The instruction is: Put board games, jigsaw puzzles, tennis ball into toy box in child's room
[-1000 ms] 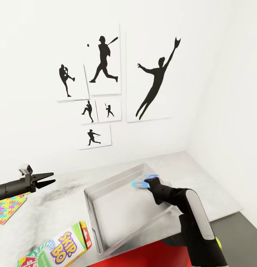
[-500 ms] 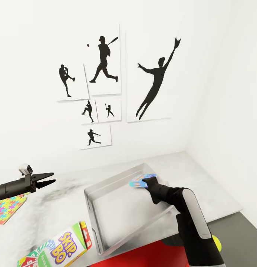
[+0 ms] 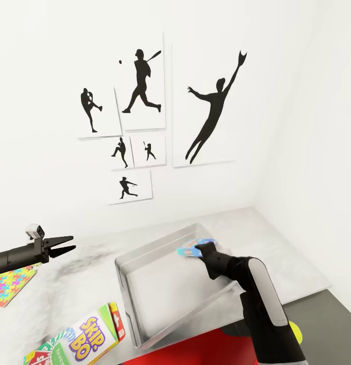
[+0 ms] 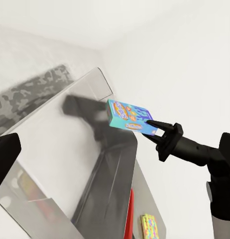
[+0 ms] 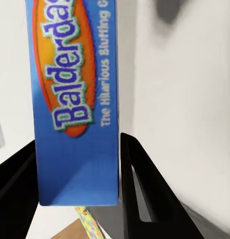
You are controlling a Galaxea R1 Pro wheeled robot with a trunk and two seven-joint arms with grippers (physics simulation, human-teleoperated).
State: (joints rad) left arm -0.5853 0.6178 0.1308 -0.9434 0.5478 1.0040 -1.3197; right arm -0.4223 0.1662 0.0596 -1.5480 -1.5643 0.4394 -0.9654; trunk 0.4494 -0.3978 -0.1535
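The light grey toy box [image 3: 145,276] lies on the pale speckled table [image 3: 281,253]. My right gripper [image 3: 196,250] is shut on a blue Balderdash board game [image 3: 191,248], held over the box's far right part; the game [image 5: 75,99] sits between the black fingers [image 5: 145,194]. The left wrist view shows that game [image 4: 129,114] above the box's wall [image 4: 95,89]. My left gripper [image 3: 69,243] hovers open over the table's left side. A jigsaw puzzle [image 3: 10,284] lies below it. A Skip-Bo game [image 3: 91,337] stands near the front. A tennis ball [image 3: 297,332] peeks from behind my right forearm.
White walls meet in a corner behind the table, with black silhouette pictures [image 3: 140,116] on the back wall. A dark grey lower surface [image 3: 327,314] adjoins the table's right front. Something red [image 3: 195,350] shows under the toy box's front edge. A colourful flat item [image 4: 151,226] shows beyond the box in the left wrist view.
My right arm has edged slightly left with the board game, staying over the toy box, and more of the tennis ball now shows. The left arm has not moved.
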